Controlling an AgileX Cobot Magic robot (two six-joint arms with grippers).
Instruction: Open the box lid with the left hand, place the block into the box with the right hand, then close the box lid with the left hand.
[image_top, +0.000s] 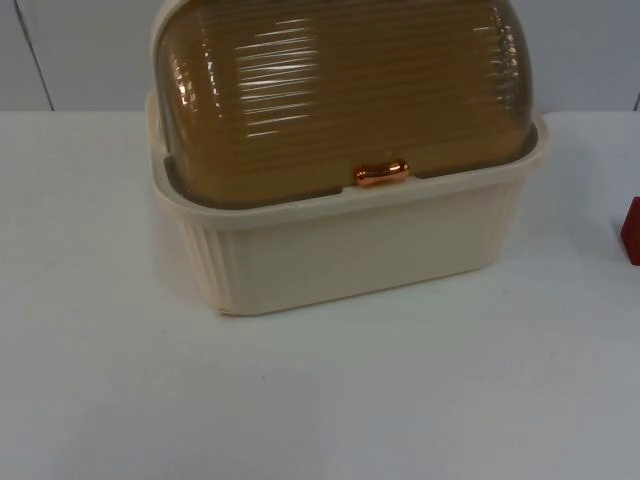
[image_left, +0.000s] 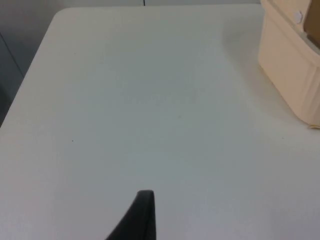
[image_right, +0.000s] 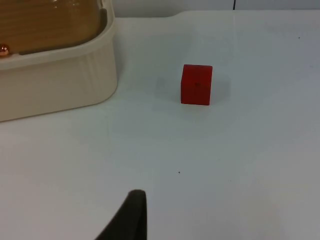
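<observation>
A cream box (image_top: 350, 250) with ribbed walls stands at the middle of the table. Its amber ribbed dome lid (image_top: 340, 90) is down, with a copper knob (image_top: 381, 173) at its front edge. A red block (image_top: 631, 231) rests on the table to the right of the box, apart from it. My left gripper (image_left: 142, 215) hovers over bare table left of the box, whose cream wall (image_left: 290, 75) it sees. My right gripper (image_right: 131, 215) hangs over the table short of the red block (image_right: 196, 84), beside the box (image_right: 55, 85). Nothing is held.
The white table top (image_top: 300, 400) runs to a grey partition wall (image_top: 80, 50) behind the box. The table's left edge (image_left: 30, 80) lies near my left gripper.
</observation>
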